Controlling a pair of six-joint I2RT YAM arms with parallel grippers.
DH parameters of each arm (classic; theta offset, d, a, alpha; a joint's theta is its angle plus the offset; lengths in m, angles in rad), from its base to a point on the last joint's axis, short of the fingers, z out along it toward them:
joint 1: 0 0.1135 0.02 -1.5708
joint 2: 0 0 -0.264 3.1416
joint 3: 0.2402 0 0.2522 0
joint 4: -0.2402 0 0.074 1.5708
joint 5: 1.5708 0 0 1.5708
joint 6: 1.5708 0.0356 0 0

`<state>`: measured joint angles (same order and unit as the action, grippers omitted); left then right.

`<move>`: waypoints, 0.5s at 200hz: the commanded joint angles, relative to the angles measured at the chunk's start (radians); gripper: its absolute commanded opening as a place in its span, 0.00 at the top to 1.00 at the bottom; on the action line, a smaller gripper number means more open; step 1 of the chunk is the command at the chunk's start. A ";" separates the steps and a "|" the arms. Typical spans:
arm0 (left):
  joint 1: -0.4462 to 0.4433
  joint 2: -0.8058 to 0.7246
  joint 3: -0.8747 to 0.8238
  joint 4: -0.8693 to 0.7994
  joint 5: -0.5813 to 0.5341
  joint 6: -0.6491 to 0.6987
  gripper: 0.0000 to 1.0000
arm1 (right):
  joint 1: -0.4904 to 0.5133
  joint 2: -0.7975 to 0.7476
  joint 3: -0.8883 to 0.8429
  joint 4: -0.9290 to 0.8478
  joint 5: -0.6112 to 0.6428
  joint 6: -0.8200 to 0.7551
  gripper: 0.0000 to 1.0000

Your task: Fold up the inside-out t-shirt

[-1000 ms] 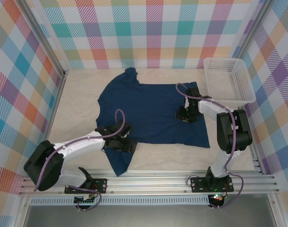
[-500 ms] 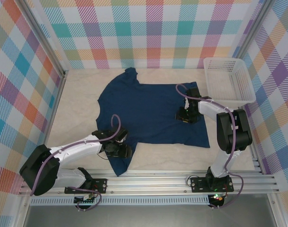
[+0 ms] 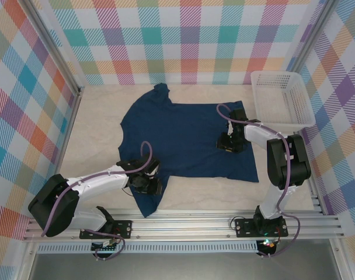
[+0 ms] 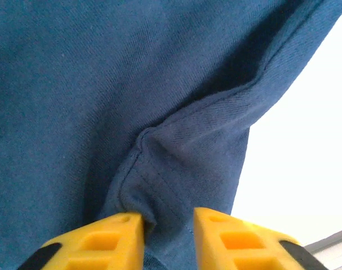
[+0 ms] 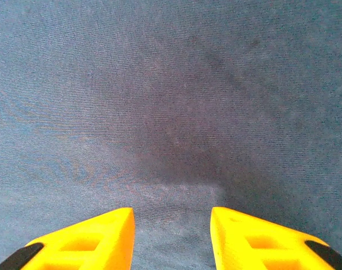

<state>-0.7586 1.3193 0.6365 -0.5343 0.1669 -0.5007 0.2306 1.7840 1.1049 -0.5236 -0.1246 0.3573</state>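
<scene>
A dark navy blue soft cloth t-shirt [image 3: 183, 140] lies spread mostly flat on the pale surface [image 3: 96, 116]. Its nearest hem corner is just beside the white plastic lattice basket [image 3: 256, 93], and the rest stretches away from the basket across the middle of the surface. At the cloth's corner farthest from the basket, a narrow flap hangs toward the near rail.

The left end effector [image 3: 145, 184] sits on that far corner. In the left wrist view its yellow fingers [image 4: 117, 233] stand close together, still closing over a puckered ridge of the t-shirt not yet pinched, with creases running up from it.

The right end effector [image 3: 231, 143] rests on the t-shirt on the side close to the basket. In the right wrist view its yellow fingers [image 5: 98, 239] stand apart over smooth, flat cloth, gripping nothing.

Pastel plaid walls [image 3: 183, 41] rise behind the basket and around the surface.
</scene>
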 commanded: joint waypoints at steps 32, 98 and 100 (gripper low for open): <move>-0.056 -0.026 0.028 0.050 0.049 0.084 1.00 | 0.007 -0.003 -0.010 -0.009 -0.003 -0.017 0.60; -0.226 0.050 0.140 0.021 0.212 0.218 1.00 | 0.005 0.007 0.021 -0.032 0.016 -0.015 0.59; -0.226 0.052 0.143 0.022 0.215 0.222 1.00 | 0.005 0.007 0.021 -0.031 0.016 -0.015 0.59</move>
<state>-0.9569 1.3327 0.7292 -0.4942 0.3149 -0.3599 0.2306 1.7840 1.1053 -0.5278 -0.1123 0.3542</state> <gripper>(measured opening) 0.052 0.408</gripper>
